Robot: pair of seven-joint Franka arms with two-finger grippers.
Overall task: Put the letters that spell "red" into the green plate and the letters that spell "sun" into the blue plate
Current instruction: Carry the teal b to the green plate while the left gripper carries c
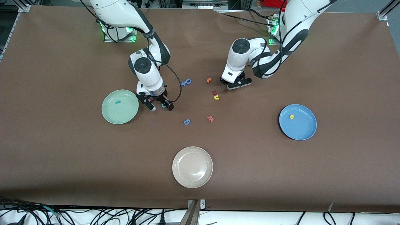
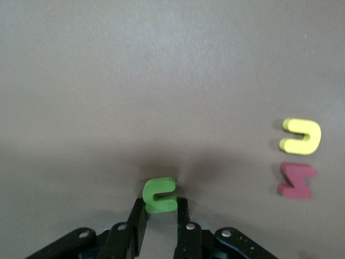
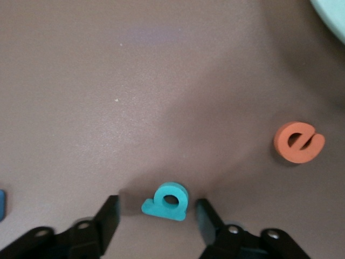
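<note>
Left gripper [image 2: 160, 216] clamped on green "n" [image 2: 159, 194] on the table near yellow "u" [image 2: 301, 136]; next lift, carry to blue plate [image 1: 304, 131]. Right gripper [image 3: 156, 216], jaws apart, straddles teal "d" [image 3: 168, 201] beside green plate [image 1: 109, 112]; next pinch it.

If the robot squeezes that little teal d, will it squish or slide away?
The teal d looks like thick foam, so it would probably give a little under the right gripper's fingers. It lies flat on the brown table, so it likely won't roll. Being small and probably light, it might skid if only one finger touches first.
</note>
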